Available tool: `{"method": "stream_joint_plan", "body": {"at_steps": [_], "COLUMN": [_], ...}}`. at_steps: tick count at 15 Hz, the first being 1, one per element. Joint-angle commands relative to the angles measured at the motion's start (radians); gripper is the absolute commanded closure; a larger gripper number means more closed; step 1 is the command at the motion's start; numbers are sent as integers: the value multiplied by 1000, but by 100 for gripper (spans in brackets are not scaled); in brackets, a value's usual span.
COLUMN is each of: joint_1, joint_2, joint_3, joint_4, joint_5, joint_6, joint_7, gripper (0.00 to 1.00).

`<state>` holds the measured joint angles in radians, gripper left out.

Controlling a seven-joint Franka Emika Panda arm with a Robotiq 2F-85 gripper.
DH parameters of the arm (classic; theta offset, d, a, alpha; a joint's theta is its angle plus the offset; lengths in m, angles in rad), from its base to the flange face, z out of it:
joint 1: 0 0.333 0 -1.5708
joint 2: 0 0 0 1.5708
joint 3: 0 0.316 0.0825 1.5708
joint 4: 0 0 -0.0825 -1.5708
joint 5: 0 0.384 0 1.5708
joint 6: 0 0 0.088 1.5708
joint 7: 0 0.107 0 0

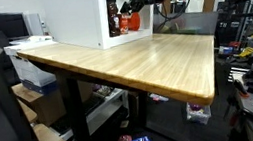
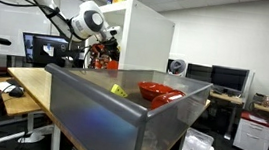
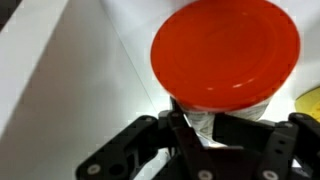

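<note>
Red-lidded jar [image 3: 225, 50] sits inside white box [image 1: 73, 18] on light-wood table [image 1: 136, 64]. Gripper [image 3: 222, 135] fingers flank its pale body; can't tell if clamped. Lab/office rm w/ monitors [image 2: 229, 80]; grey bin [image 2: 120, 119] in foreground.

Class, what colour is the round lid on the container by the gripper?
The lid is orange-red, seen best in the wrist view.

My hand [image 3: 225, 128] looks like matt black plastic. The red-topped container [image 3: 225, 50] is smooth, softly glossy plastic. The bench [image 1: 136, 64] is varnished wood with a light sheen, and the white cabinet [image 1: 73, 18] is smooth and matt.
</note>
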<state>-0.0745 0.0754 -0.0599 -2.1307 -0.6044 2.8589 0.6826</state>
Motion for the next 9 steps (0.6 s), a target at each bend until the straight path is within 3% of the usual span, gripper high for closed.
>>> {"method": "stream_joint_plan", "body": {"at_steps": [1, 9], "joint_1": [2, 19], "joint_2": [-43, -86], "joint_3": [8, 3], "joint_4": [-52, -51], "joint_5": [38, 50], "joint_6": [-85, -263], "joint_7": [-31, -58], "gripper": [97, 100]}}
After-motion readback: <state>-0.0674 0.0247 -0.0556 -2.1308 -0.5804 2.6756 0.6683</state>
